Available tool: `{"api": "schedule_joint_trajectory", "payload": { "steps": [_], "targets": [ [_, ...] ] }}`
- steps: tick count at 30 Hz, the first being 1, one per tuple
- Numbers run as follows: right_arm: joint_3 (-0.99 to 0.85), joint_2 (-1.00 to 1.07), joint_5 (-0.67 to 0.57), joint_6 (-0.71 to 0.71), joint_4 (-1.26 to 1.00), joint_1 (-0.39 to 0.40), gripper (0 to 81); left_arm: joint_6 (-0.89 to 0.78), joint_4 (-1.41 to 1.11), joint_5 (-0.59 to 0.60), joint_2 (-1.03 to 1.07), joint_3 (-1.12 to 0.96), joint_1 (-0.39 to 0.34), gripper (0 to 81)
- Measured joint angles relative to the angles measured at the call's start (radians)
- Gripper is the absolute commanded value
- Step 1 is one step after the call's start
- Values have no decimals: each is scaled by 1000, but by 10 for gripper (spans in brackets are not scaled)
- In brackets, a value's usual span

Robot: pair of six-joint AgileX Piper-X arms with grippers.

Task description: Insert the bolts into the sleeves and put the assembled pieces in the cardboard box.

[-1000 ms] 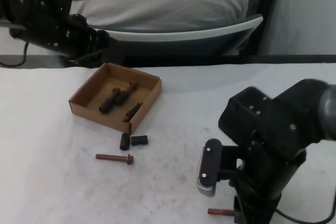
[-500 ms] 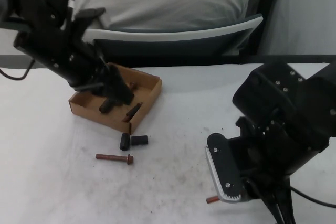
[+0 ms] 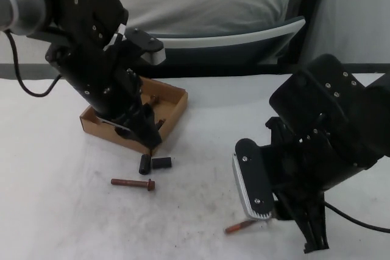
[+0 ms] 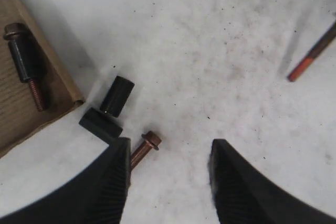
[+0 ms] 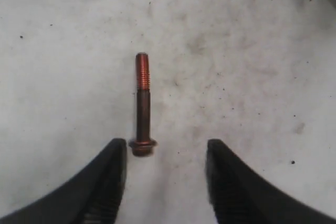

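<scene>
Two black sleeves (image 3: 144, 164) (image 3: 161, 162) lie side by side in front of the cardboard box (image 3: 175, 97), with a copper bolt (image 3: 132, 182) just nearer. My left gripper (image 4: 168, 182) hangs open above them, by the box's front corner. Its view shows the sleeves (image 4: 116, 95) (image 4: 101, 124), the bolt's head (image 4: 148, 144) and an assembled piece (image 4: 23, 59) in the box (image 4: 50, 95). A second copper bolt (image 5: 143, 103) lies on the bench, its head between the open fingers of my right gripper (image 5: 165, 182). That bolt (image 3: 239, 226) shows beside the right gripper (image 3: 277, 217).
White, speckled bench surface (image 3: 201, 150) runs between the two arms. The left arm (image 3: 97, 65) covers most of the box's inside. A dark chair back (image 3: 213, 44) stands beyond the bench's far edge.
The left arm has swung from the back left corner forward over the box, down toward the sleeves. The right arm has turned and shifted, and more of the near bolt shows beside its finger.
</scene>
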Motion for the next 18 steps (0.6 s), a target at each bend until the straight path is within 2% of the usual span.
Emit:
{"api": "schedule_joint_trajectory", "payload": {
  "steps": [4, 8, 9, 10, 11, 12, 14, 18],
  "targets": [
    [0, 0, 60, 94, -27, 0, 552, -34, 3, -8, 0, 0, 0, 447],
    [0, 0, 119, 389, -36, 0, 552, -103, 3, -8, 0, 0, 0, 447],
    [0, 0, 119, 407, -36, 0, 552, -120, 3, -8, 0, 0, 0, 447],
    [0, 0, 125, 508, -37, 0, 548, -144, 3, -8, 0, 0, 0, 447],
    [0, 0, 127, 767, -41, 0, 542, -199, 3, -8, 0, 0, 0, 447],
    [0, 0, 127, 767, -41, 0, 532, -204, 3, -8, 0, 0, 0, 447],
    [0, 0, 117, 1007, -40, 0, 505, -263, 3, -8, 0, 0, 0, 447],
    [0, 0, 30, 1343, -8, 0, 482, -416, 3, -8, 0, 0, 0, 447]
  ]
}}
